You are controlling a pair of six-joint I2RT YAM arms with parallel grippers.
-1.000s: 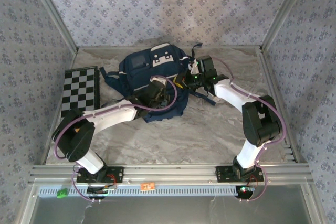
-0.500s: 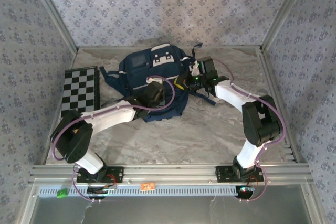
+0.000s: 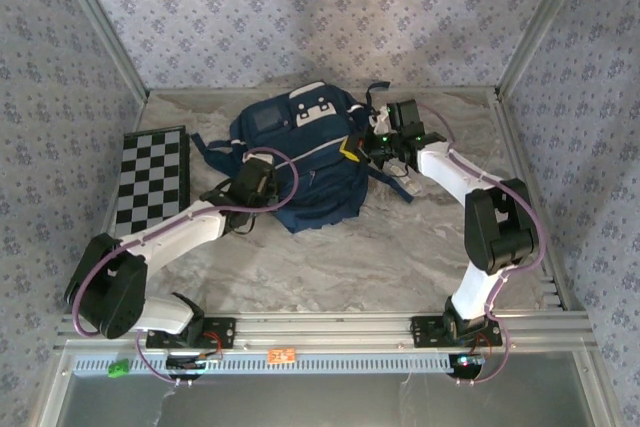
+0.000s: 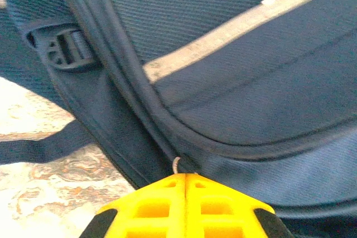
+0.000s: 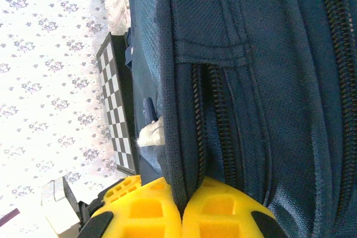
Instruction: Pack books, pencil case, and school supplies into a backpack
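The backpack (image 3: 300, 152) lies flat in the upper middle of the top view, on the marbled bench (image 3: 400, 247), with its white patches toward the back wall. The right jaws, at the bag's right edge, are closed on a ridge of its fabric beside a zipper (image 5: 215, 126). In the right wrist view that fold runs straight down between them. The left jaws, at the bag's lower left, are pressed together with a small metal ring (image 4: 176, 164) caught at their tips, seemingly a zip pull on the seam.

The grip on that ring looks shallow. A pull off the seam's line could slip it free, or drag the whole bag toward the checkered board (image 3: 152, 175) at the left. If the right hold lets go, nothing braces the bag, and the zipper may bunch or jam on fabric. The loose strap (image 4: 39, 151) nearby could also snag.
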